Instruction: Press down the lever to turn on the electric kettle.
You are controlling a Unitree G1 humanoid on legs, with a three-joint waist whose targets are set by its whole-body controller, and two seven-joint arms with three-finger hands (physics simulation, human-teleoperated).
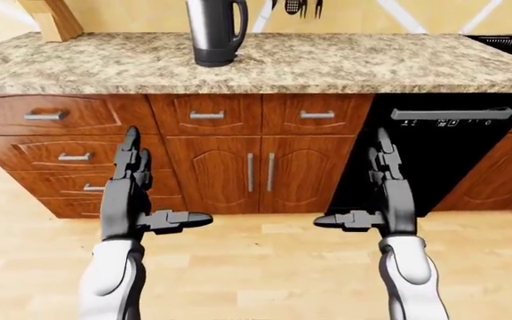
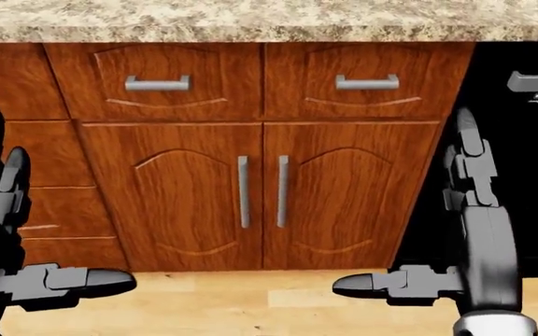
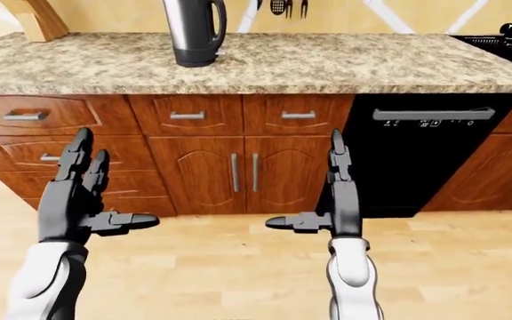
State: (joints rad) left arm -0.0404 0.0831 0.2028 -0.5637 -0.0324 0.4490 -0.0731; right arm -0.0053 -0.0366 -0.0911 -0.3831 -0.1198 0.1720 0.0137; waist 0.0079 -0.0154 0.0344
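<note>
Left-eye view: electric kettle (image 1: pixel 214 30) stands upper centre on granite counter (image 1: pixel 372 63). Left hand (image 1: pixel 131 197) and right hand (image 1: pixel 382 193) at mid-frame, fingers spread wide, holding nothing, well below kettle.

A speckled beige granite countertop (image 1: pixel 345 63) ran across reddish-brown wooden cabinets (image 2: pixel 259 196) with arched door panels and brushed metal bar handles (image 2: pixel 243 191), a black dishwasher (image 1: pixel 443 157) sat to their right, and pale wooden plank flooring (image 1: pixel 265 267) spread below a yellow wall (image 3: pixel 105 15).
</note>
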